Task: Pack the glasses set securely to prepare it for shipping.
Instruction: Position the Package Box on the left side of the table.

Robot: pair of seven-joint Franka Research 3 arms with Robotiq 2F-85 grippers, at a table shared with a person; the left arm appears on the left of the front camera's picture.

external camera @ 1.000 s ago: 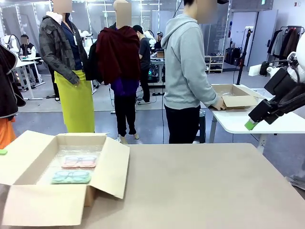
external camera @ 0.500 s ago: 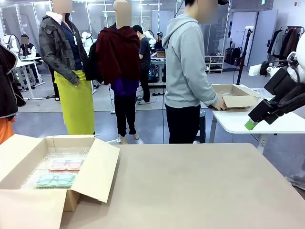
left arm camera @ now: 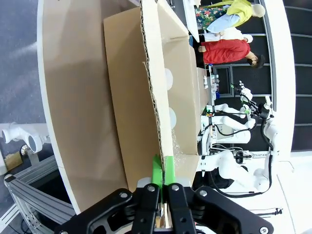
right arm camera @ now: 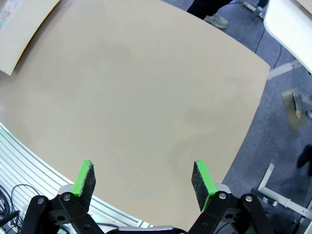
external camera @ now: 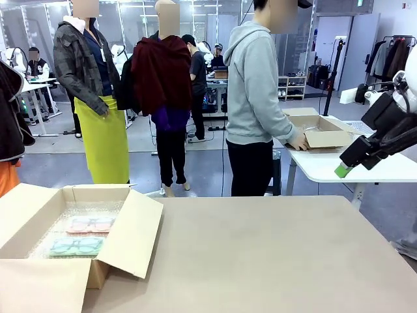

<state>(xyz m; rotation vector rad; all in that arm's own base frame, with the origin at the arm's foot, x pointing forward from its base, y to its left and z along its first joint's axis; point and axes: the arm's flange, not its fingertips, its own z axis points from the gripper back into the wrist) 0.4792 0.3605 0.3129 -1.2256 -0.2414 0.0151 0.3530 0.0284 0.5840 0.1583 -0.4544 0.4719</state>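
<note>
1. Front view: tan table, bare across its middle and right. An open cardboard box sits at its left end, lined with bubble wrap. The pink glasses case and the mint glasses case lie side by side inside. The right gripper hangs high at the right edge. A person in a grey hoodie stands at a white side table, hands on a second carton.
2. Left wrist view: left gripper pinched tight on the box's flap.
3. Right wrist view: right gripper spread wide, empty, above bare tabletop; grey floor beyond the table edge.
</note>
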